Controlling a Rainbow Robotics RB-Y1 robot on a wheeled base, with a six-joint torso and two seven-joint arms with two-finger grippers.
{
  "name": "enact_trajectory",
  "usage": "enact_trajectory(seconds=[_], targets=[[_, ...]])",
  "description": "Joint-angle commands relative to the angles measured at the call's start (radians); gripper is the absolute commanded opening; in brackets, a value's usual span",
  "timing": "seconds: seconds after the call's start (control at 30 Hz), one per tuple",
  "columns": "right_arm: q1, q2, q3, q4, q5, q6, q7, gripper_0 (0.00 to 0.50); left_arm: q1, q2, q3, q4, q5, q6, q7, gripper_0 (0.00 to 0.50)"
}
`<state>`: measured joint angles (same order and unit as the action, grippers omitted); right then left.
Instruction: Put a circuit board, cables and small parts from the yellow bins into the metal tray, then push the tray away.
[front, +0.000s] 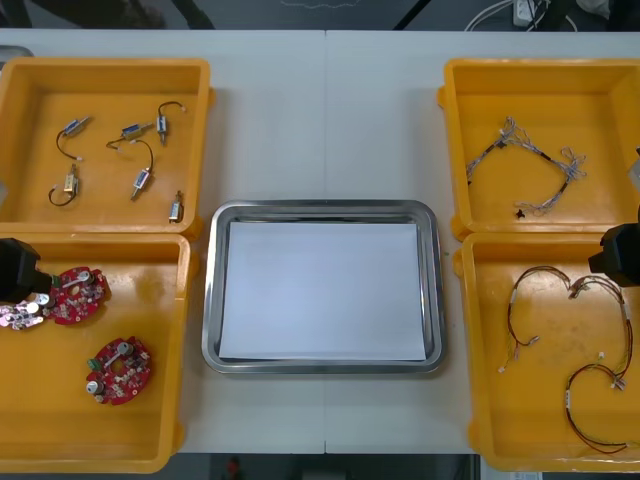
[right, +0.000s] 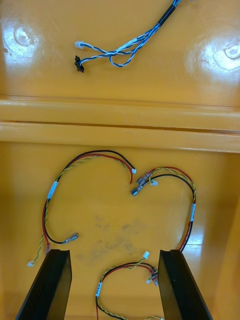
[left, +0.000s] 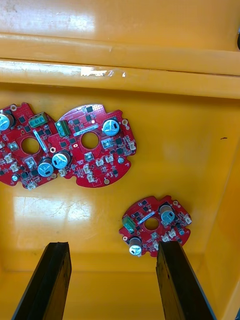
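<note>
The metal tray (front: 320, 208), white inside, lies at the table's middle with nothing in it. My left gripper (front: 18, 272) (left: 112, 246) hangs open over the near left yellow bin (front: 60, 430); a small round red circuit board (left: 155, 225) (front: 118, 370) lies just beyond its fingertips, and two overlapping boards (left: 95, 147) (front: 78, 293) sit farther off. My right gripper (front: 622, 255) (right: 115, 253) is open above the near right bin (front: 545, 420), where red and yellow cables (right: 52, 190) (front: 560, 285) loop on the floor, one of them (right: 125, 266) between the fingertips.
The far left bin (front: 105, 66) holds several small metal parts (front: 140, 182) with black leads. In the far right bin (front: 530, 68) lies a twisted blue and white cable (front: 530, 150) (right: 120, 50). Bare table runs beyond and in front of the tray.
</note>
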<state>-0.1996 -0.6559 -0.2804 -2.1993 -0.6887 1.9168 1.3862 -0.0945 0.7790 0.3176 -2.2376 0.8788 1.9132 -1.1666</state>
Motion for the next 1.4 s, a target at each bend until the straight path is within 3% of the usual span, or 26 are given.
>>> enact_trajectory(seconds=[0.03, 1.4], targets=[[0.012, -0.014, -0.031, -0.007, -0.008, 0.003, -0.038, 0.500, 0.019, 0.040, 0.027, -0.030, 0.006, 0.007, -0.078, 0.500], [0.012, -0.014, -0.031, -0.007, -0.008, 0.003, -0.038, 0.500, 0.019, 0.040, 0.027, -0.030, 0.006, 0.007, -0.078, 0.500]])
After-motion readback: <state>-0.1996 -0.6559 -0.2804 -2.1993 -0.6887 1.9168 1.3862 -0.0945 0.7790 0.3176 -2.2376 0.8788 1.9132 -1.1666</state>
